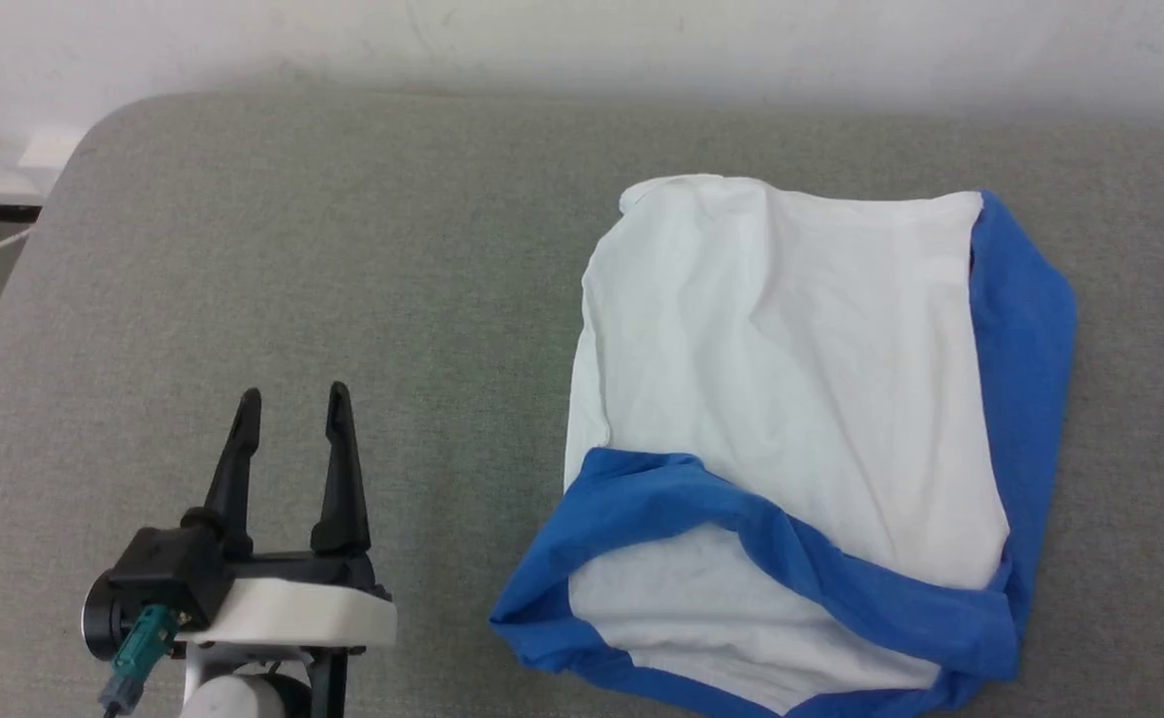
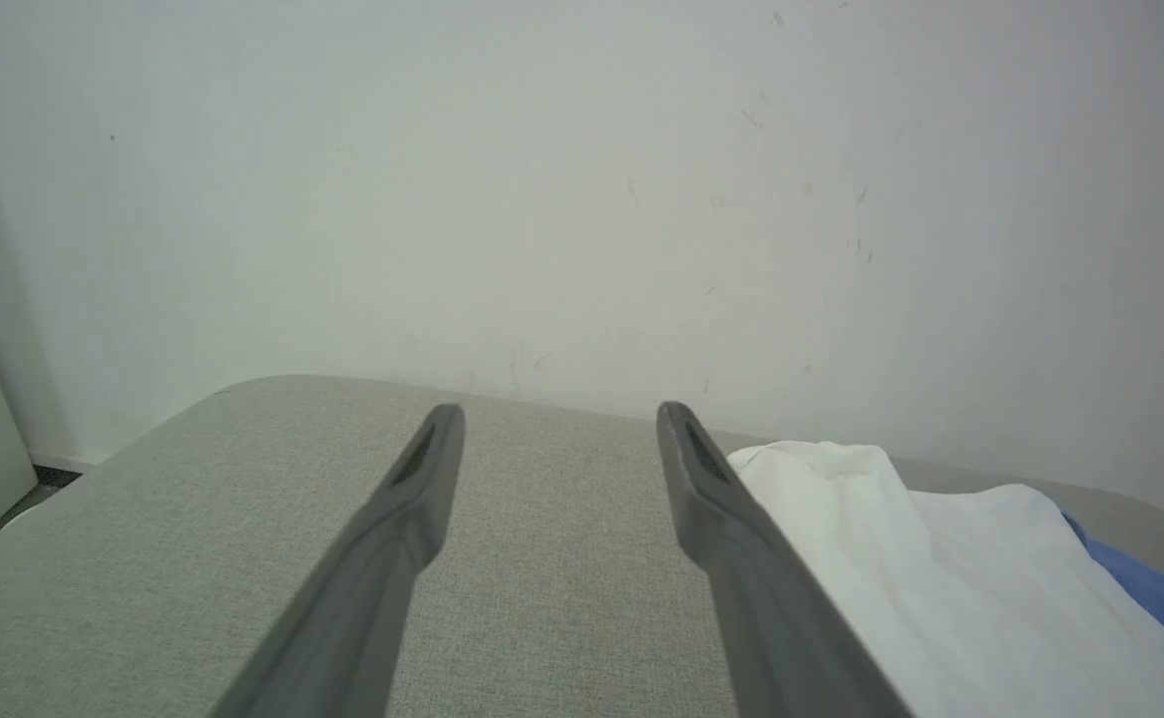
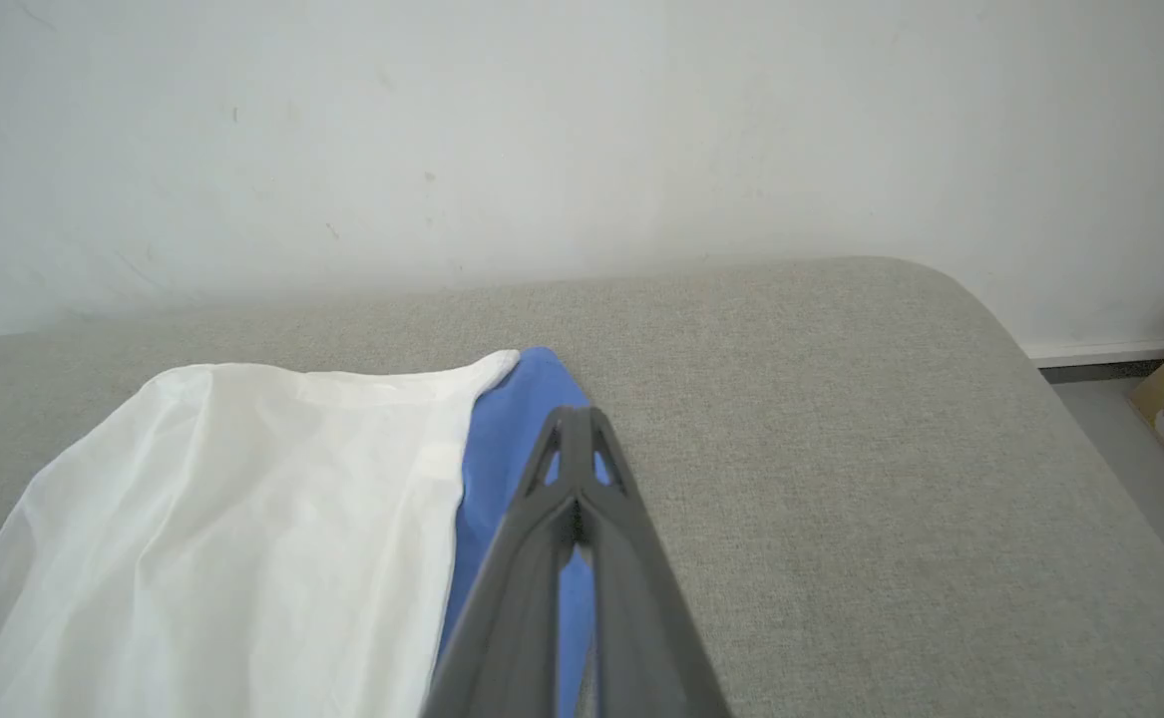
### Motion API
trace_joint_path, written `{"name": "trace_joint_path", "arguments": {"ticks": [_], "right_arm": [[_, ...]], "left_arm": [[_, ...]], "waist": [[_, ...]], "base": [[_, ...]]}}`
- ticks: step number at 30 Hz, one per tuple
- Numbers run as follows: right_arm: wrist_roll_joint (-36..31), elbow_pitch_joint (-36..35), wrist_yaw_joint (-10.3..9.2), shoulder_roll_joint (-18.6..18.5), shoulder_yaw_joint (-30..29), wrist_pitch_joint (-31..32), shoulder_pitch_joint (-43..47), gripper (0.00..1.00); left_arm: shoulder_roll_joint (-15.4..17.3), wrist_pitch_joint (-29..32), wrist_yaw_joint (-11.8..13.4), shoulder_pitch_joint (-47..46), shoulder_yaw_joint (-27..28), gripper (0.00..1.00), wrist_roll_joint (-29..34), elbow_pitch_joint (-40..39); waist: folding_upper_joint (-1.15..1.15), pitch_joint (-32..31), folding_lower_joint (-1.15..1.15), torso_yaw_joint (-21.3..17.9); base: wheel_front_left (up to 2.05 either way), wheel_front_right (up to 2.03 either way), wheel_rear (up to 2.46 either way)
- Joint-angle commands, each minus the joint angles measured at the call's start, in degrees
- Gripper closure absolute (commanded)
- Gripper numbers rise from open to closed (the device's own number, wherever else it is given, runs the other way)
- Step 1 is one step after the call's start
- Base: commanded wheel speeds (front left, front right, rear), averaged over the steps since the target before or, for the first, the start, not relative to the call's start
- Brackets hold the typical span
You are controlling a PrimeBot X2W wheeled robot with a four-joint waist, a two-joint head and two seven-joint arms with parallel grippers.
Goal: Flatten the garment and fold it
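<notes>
Head view gives the shirt (image 1: 791, 399) as a folded, wrinkled bundle on the grey cushion (image 1: 292, 249), blue sleeves tucked along its near and right edges. My left gripper (image 1: 294, 394) sits well to the left of the shirt, fingers apart and empty, a pose I judge as standing clear though the fold looks far from done. Right wrist view adds what the head camera crops at its edge: my right gripper (image 3: 572, 419) has its fingers pressed together on nothing, poised to the right of the shirt's blue right edge, perhaps to smooth it.
</notes>
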Motion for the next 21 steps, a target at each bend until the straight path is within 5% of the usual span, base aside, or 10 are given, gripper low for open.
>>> {"name": "trace_joint_path", "arguments": {"ticks": [1,6,7,8,9,10,14,21], "right_arm": [[-0.7,0.4,-0.04,0.7,-0.6,-1.5,0.6,1.00],[-1.6,3.8,-0.04,0.4,-1.9,-3.4,-1.5,1.00],[-1.8,4.6,-0.04,0.1,-1.8,-3.4,-2.4,0.93],[-1.8,5.5,-0.04,-0.3,-1.7,-3.0,-3.5,0.57],[-2.0,6.3,-0.04,-0.9,-1.6,-2.6,-4.6,0.07],[-2.1,7.2,-0.04,-1.4,-1.5,-2.2,-5.8,0.00],[-2.6,11.1,-0.04,-3.2,-0.7,1.6,-11.8,0.00],[-1.6,19.3,-0.04,-4.7,1.3,17.4,-22.4,0.00]], "left_arm": [[0.3,0.1,0.5,0.4,0.2,0.00,-0.4,-0.2],[0.3,0.0,0.5,-0.4,0.1,0.00,-0.4,-0.6],[0.2,-0.1,0.6,-0.7,0.1,0.00,-0.3,-0.7],[0.1,-0.1,0.6,-0.9,0.0,0.00,-0.3,-0.8],[0.0,-0.2,0.6,-1.3,-0.2,0.00,-0.2,-0.9],[-0.2,-0.3,0.5,-1.7,-0.3,0.00,-0.2,-1.0],[-0.9,-0.6,0.2,-3.5,-0.8,0.00,-0.1,-1.2],[-2.1,-1.1,-0.7,-7.7,-1.9,0.00,1.0,-0.8]], "waist": [[0.00,0.3,0.02,-0.2],[0.00,3.1,0.02,0.4],[0.00,3.8,0.02,0.6],[0.00,4.7,0.02,0.7],[0.00,5.6,0.02,1.0],[0.00,6.4,0.02,1.3],[0.00,10.7,0.02,2.2],[0.00,18.5,0.02,3.9]], "base": [[0.00,0.00,0.00],[0.00,0.00,0.00],[0.00,0.00,0.00],[0.00,0.00,0.00],[0.00,0.00,0.00],[0.00,0.00,0.00],[0.00,0.00,0.00],[0.00,0.00,0.00]]}}
